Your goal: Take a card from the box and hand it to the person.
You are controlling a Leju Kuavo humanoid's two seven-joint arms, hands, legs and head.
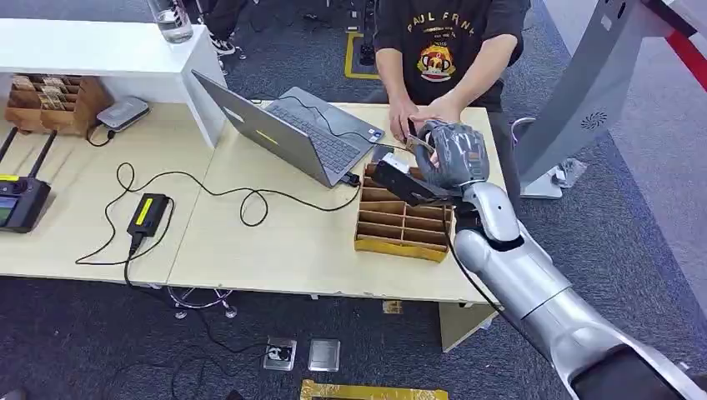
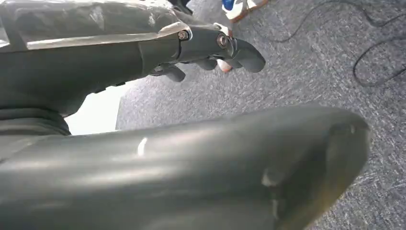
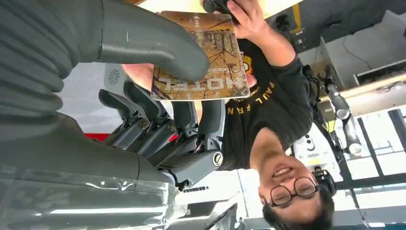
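My right hand is raised over the far end of the wooden card box and pinches a brown hotel card between thumb and fingers. In the head view the card is a thin sliver at the hand's far side. A person in a black shirt stands across the table with both hands just beyond the card; one hand is near the card's edge. My left hand hangs over grey carpet with its fingers curled and nothing in it.
An open laptop sits left of the box, with a black cable and power brick trailing across the table. A second wooden box and a radio lie at the far left. A grey stand rises at the right.
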